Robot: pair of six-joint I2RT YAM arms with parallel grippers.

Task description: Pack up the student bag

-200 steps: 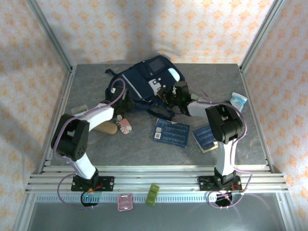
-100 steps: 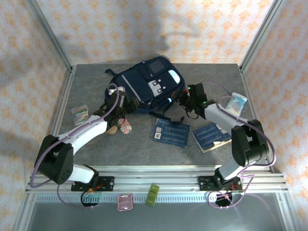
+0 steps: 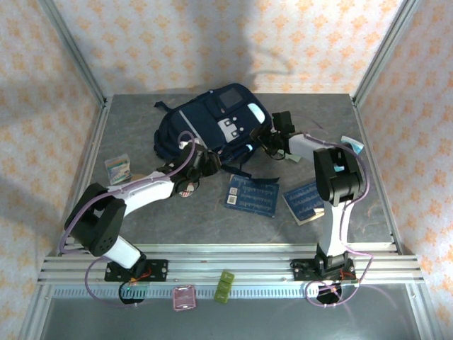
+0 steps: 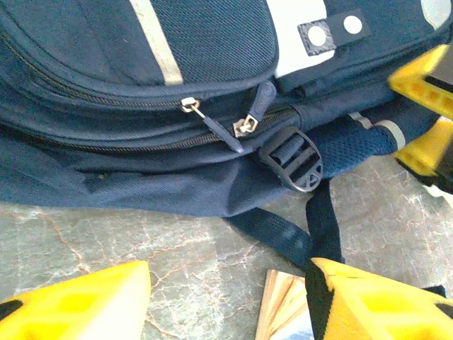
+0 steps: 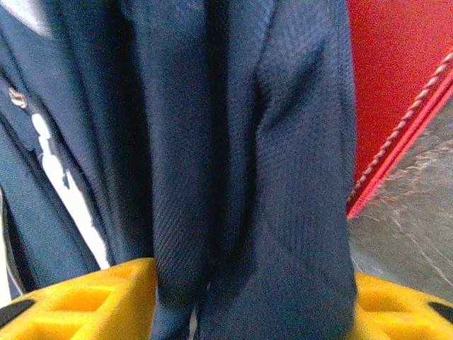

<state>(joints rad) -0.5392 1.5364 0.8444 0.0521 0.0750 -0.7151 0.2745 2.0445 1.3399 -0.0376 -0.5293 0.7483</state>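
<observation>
From above, the student bag lies front face up at the far middle of the table, its long axis slanting from near left to far right. The left gripper sits just beside the bag's near edge, and the right gripper is against its right end. Both arms are at the bag, and the right one is the closer. In the left wrist view, the left gripper's yellow fingers stand wide apart with nothing between them. The bag's side lies straight ahead, its two zip pulls close together beside a black buckle. Shifting the bag looks like the coming move. In the right wrist view, a fold of navy bag fabric fills the gap between the right gripper's fingers; whether they actually pinch it cannot be told
</observation>
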